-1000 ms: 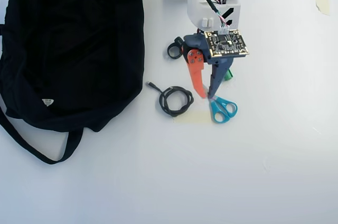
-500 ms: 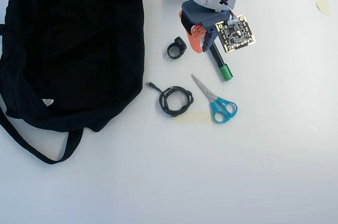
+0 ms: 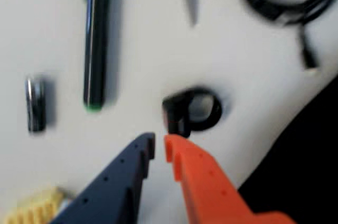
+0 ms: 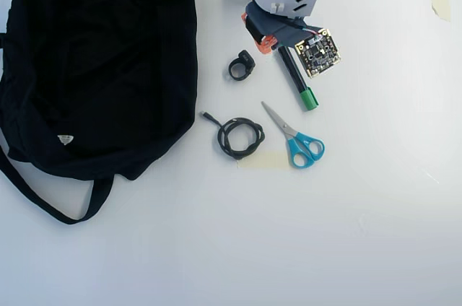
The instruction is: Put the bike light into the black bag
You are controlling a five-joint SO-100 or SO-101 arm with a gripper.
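The gripper (image 3: 159,146) hangs nearly closed and empty just short of the bike light (image 3: 191,111) — which lies on the table (image 4: 361,212) beside the black bag (image 4: 94,68)

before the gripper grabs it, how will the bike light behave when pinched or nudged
The bike light looks small and probably light, so a nudge may slide it on the smooth white table. Its thin ring strap may flex; the blocky head seems the firmer grip. Lying flat, it shouldn't roll.

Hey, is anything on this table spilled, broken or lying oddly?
Nothing stands out. The small black ring-shaped bike light lies intact beside the big floppy black bag, with the blue-handled scissors and coiled black cable lying undisturbed.
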